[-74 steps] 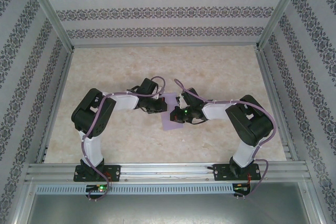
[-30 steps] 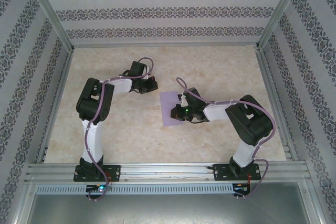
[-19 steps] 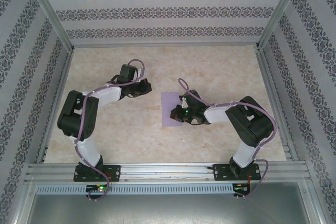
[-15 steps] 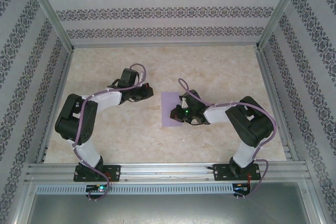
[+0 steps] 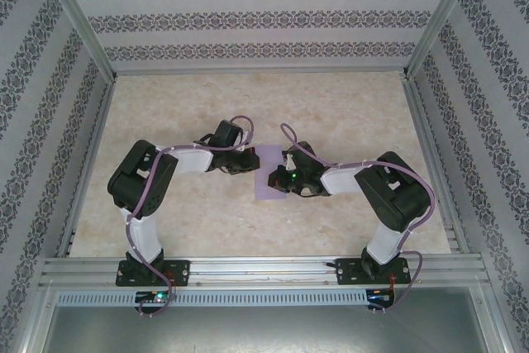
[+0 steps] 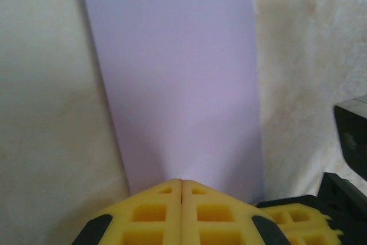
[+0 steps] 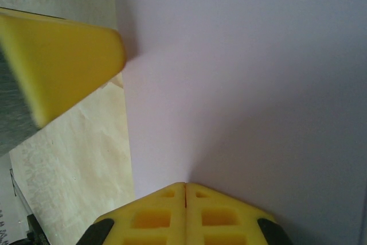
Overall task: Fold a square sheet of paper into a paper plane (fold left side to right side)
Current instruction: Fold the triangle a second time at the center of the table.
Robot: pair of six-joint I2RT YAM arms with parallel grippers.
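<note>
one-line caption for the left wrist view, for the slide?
Left wrist view: shut left pincer at the near edge of the flat lilac sheet on the pale marbled table.

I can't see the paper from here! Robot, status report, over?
Left pincer shut, right pincer shut, tips at the lilac paper. Paper flat on table. Pincers crowding each other, over.

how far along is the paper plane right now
Looks done: the paper lies flat as a narrow rectangle, not a square, so the left-to-right fold seems made. In hand: the shut left gripper sits at its edge and the shut right gripper over it, apparently pressing it flat. Left: no pointed nose or wing folds show yet.
</note>
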